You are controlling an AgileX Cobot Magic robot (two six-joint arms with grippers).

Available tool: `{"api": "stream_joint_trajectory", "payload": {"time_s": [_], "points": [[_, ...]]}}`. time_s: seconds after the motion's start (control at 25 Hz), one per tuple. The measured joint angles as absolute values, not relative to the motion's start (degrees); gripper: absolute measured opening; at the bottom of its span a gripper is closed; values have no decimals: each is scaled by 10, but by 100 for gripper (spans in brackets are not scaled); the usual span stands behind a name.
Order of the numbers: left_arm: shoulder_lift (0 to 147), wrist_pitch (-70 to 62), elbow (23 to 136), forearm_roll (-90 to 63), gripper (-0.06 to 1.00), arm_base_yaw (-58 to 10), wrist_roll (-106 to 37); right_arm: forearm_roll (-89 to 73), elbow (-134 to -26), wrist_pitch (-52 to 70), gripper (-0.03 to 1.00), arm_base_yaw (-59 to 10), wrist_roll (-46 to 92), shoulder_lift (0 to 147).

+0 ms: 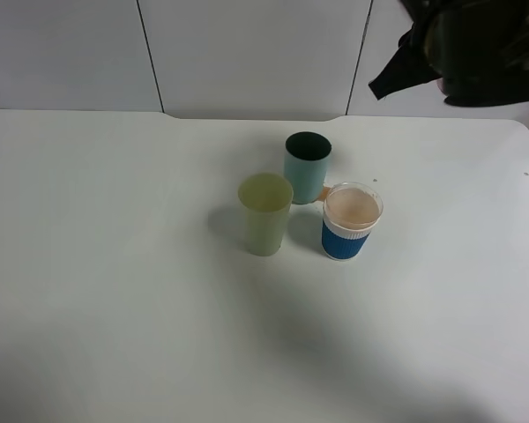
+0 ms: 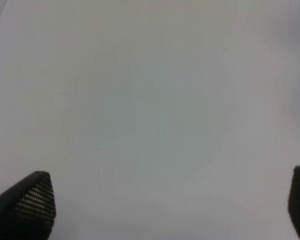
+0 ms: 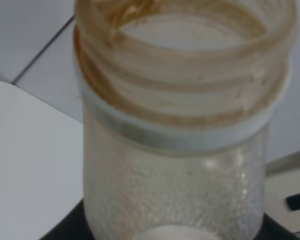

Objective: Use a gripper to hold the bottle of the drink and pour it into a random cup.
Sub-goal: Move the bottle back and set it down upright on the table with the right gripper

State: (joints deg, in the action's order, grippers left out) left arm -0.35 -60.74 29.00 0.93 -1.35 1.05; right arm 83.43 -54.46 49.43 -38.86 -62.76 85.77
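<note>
Bottle (image 3: 175,165) clamped in right fingers (image 3: 65,231); left fingers (image 2: 25,205) spread.

white table (image 1: 88,264); pale panelled wall (image 1: 247,53)

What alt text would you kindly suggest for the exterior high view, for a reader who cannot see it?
Three cups stand clustered on a white table: a pale yellow-green cup, a teal cup behind it, and a blue-and-white cup to the right, pale tan inside. A black robot arm hangs at the upper right.

High camera overlooking table (image 1: 115,308), left wrist close above it, right wrist against bottle (image 3: 180,150)
</note>
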Motion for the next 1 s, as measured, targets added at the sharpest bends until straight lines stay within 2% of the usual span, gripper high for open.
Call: {"api": "stream_joint_trajectory", "payload": {"time_s": [0.2,0.68,0.84,1.0], "points": [[-4,-607,290,9,93,-14,10,723,-545,444,36,-350,-590,801],[-4,-607,290,9,93,-14,10,397,-540,285,36,-227,-297,756],[-4,-607,290,9,93,-14,10,271,-503,195,36,-185,-174,750],[-4,-607,290,9,93,-14,10,215,-448,110,36,-145,-115,747]]}}
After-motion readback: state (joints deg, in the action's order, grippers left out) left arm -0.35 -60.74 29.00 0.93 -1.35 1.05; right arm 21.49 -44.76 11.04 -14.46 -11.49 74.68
